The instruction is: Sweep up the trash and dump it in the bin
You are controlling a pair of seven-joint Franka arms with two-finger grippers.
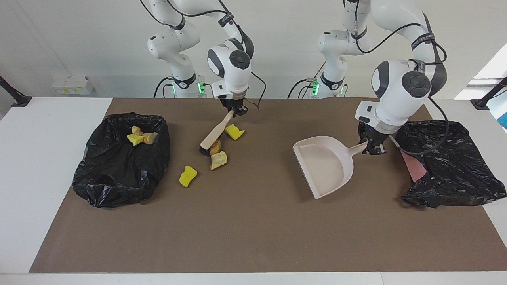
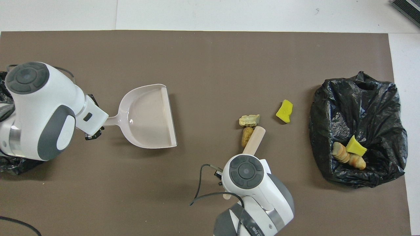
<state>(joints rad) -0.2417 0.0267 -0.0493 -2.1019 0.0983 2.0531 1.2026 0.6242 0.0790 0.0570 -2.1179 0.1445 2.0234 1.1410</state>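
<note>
My right gripper (image 1: 234, 112) is shut on the wooden handle of a brush (image 1: 216, 133), whose dark bristles touch an orange-brown lump (image 1: 215, 146). A tan lump (image 1: 218, 160) lies against that lump. One yellow sponge piece (image 1: 234, 132) sits beside the handle, another (image 1: 187, 176) lies toward the bin. The bin (image 1: 119, 170), a black bag, holds three scraps (image 1: 140, 137). My left gripper (image 1: 370, 148) is shut on the handle of the beige dustpan (image 1: 324, 164), whose mouth (image 2: 169, 118) faces the trash low at the mat.
A second black bag (image 1: 451, 162) with a pink sheet (image 1: 414, 166) lies at the left arm's end of the table. A brown mat (image 1: 253, 237) covers the table. In the overhead view the right arm (image 2: 252, 183) hides one sponge piece.
</note>
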